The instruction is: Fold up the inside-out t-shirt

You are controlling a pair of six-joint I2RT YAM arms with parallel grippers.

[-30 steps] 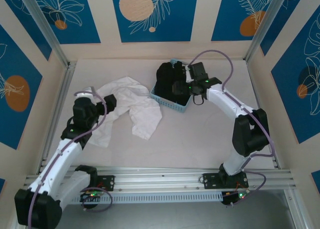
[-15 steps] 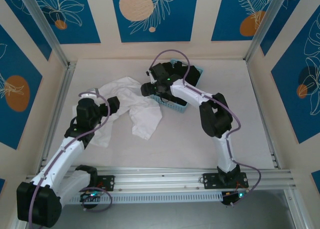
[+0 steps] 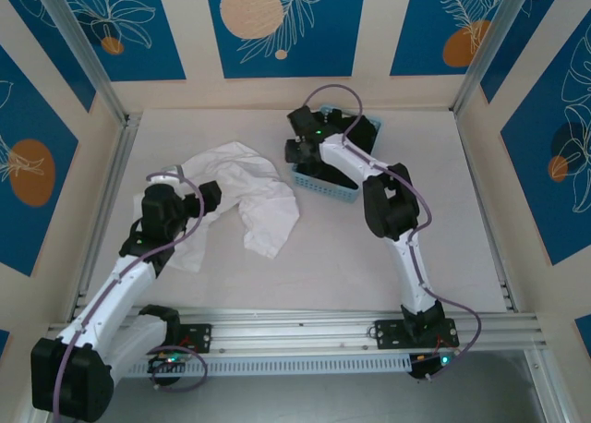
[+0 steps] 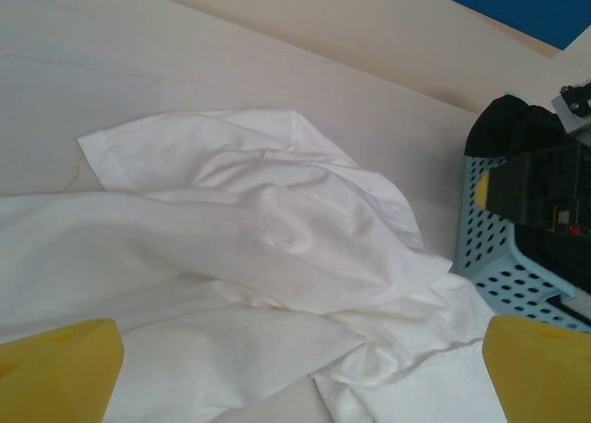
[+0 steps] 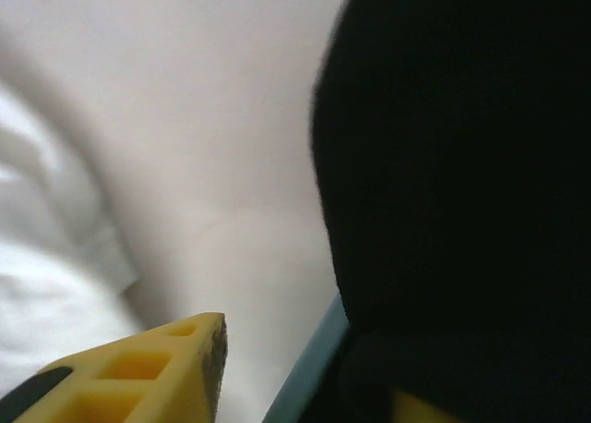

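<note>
The inside-out t-shirt (image 3: pixel 247 197) lies in a crumpled, twisted heap on the table (image 3: pixel 332 266), left of centre, with one end just beside the light blue perforated basket (image 4: pixel 489 257). No clean fold is visible: in the left wrist view the cloth is bunched in soft ridges with a sleeve hem turned up at the far side, so by my judgement the folding has not begun and the shirt has yet to be spread flat. The left gripper (image 3: pixel 205 199) hovers over the near-left part of the shirt with its yellow fingers spread wide and nothing between them. The right gripper (image 3: pixel 295 151) is at the left end of the basket, close against the black garment (image 5: pixel 462 164) inside it. One yellow finger (image 5: pixel 138 372) shows beside that dark cloth, but I cannot tell whether the jaws are pinching it. Flattening and every fold remain.
</note>
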